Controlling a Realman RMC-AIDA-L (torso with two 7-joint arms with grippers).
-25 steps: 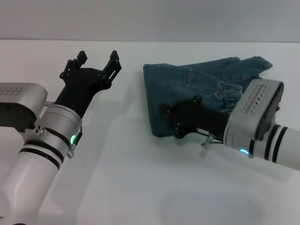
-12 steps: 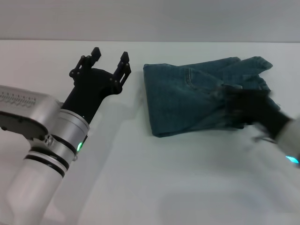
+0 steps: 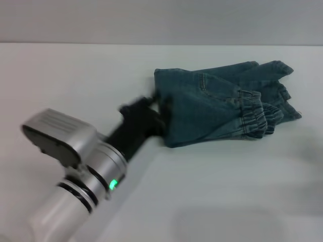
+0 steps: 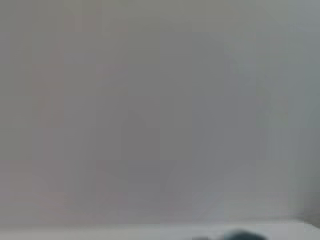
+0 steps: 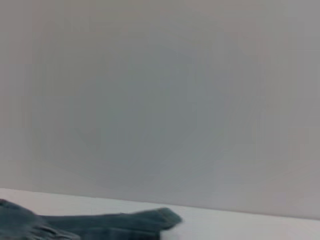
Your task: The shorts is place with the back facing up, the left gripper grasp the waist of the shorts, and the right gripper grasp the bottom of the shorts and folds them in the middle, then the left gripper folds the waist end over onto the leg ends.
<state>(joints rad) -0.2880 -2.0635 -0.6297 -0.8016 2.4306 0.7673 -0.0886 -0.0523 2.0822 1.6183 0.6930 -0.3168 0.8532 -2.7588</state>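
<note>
Shorts (image 3: 212, 108) lie on the white desk (image 3: 227, 201) at about 2 o'clock from the head camera's centre, already doubled into a compact bundle. The gathered waist (image 3: 255, 118) sits on top at the bundle's 3 o'clock side, over the leg ends, so the folding appears largely done.

Left gripper (image 3: 151, 113) reaches in from 7 o'clock, its black head at the bundle's folded edge on the 9 o'clock side. It looks to be touching or just beside the denim. Likely purpose: pressing or tidying that edge, or taking hold for a further fold. Motion smear blurs the fingers; they are apart.

Right gripper: not visible in the head view. Its wrist camera catches only a strip of denim low in frame, so that arm is judged parked clear.
</note>
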